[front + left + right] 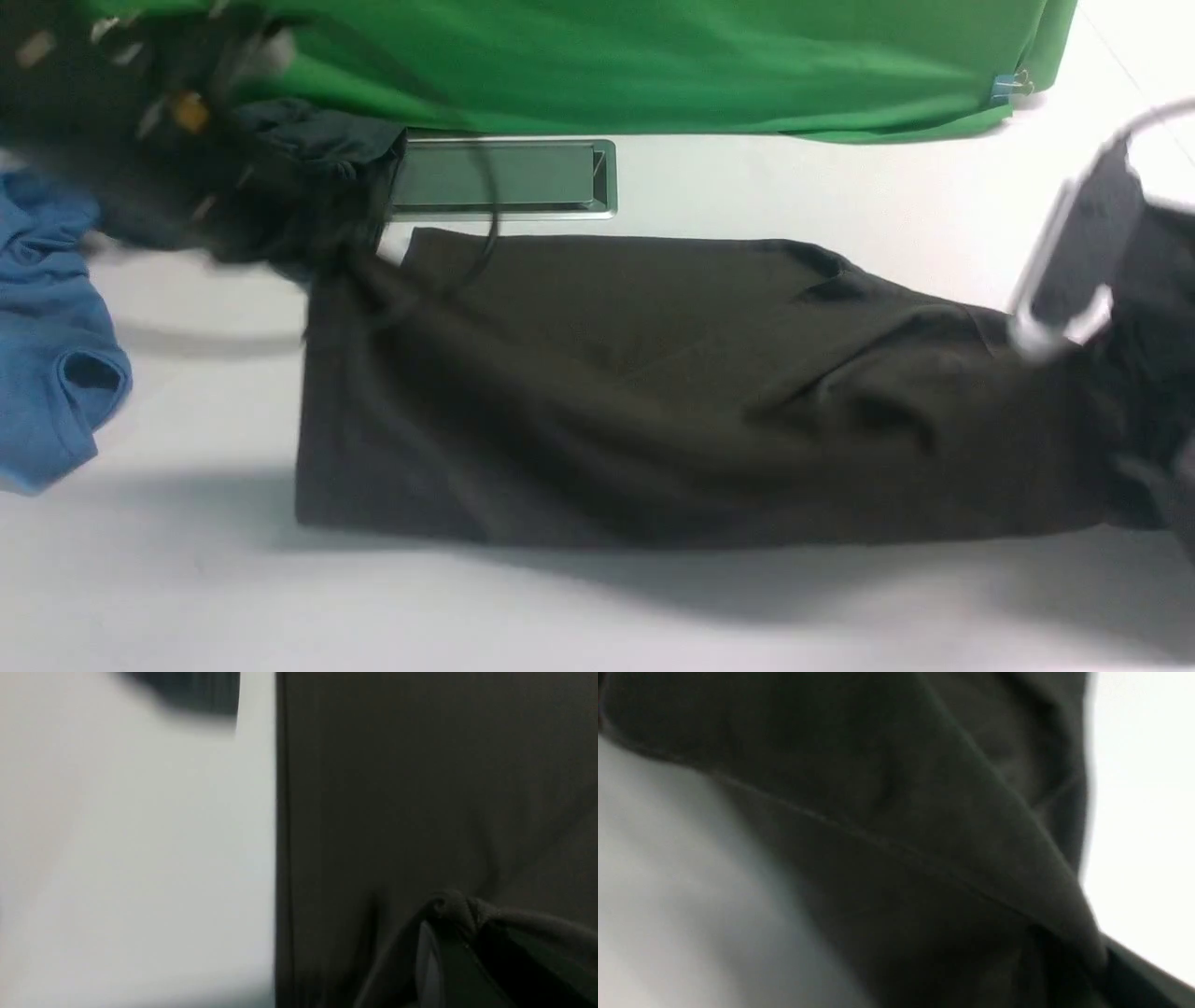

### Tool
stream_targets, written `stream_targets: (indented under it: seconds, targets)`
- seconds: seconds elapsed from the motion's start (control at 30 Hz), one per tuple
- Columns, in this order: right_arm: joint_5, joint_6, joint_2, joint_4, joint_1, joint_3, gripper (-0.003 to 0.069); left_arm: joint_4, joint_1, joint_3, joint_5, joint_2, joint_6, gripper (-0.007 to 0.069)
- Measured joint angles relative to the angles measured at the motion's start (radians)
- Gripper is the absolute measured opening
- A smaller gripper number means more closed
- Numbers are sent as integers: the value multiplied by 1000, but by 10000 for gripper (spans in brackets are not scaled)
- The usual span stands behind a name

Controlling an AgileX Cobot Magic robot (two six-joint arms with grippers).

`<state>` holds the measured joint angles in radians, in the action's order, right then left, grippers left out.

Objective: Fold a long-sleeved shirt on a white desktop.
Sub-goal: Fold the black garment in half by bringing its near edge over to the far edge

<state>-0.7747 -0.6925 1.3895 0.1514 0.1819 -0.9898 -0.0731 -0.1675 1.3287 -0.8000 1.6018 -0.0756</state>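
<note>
long-sleeved shirt (653, 392) stretches across the middle of the white desktop (794, 187). at its far left corner the left gripper (451, 914) is clamped on fabric; at its right end the right gripper (1099, 956) pinches it too.

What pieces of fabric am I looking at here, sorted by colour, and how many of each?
Dark olive-brown, the long-sleeved shirt: 1
Bright blue, the blue garment: 1
Bright green, the green cloth: 1
Dark teal-grey, the smaller garment: 1
Total: 4
</note>
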Motion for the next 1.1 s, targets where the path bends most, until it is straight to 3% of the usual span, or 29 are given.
stream_targets:
  seconds: [0.17, 0.3, 0.4, 0.43, 0.47, 0.5, 0.57, 0.67, 0.73, 0.87, 1.1]
  targets:
    - [12, 56, 286, -3, -94, -190, 57, 17, 0, 251, 40, 320, 3, 53]
    - [4, 114, 439, -1, -105, -301, 99, 51, 0, 393, 58, 499, -5, 124]
    - [2, 161, 498, -1, -101, -359, 258, 73, 0, 487, 38, 587, -8, 263]
    - [2, 162, 499, -1, -101, -363, 280, 73, 0, 491, 35, 588, -8, 283]
    - [0, 175, 498, -1, -100, -380, 353, 81, 0, 516, 17, 590, -7, 364]
    - [0, 177, 498, -1, -100, -383, 363, 83, 0, 519, 13, 590, -7, 375]
    - [-1, 198, 481, 1, -100, -422, 461, 95, 0, 539, -19, 568, 4, 489]
    - [9, 201, 445, -30, -97, -462, 498, 103, 0, 543, -70, 525, 43, 591]
    - [12, 157, 426, -58, -89, -472, 501, 104, 0, 544, -102, 504, 68, 616]
    - [-41, -150, 410, -151, -39, -454, 502, 61, 8, 549, -192, 477, 158, 637]
    - [-2, -300, 514, -168, 16, -419, 503, 12, 48, 535, -204, 477, 182, 633]
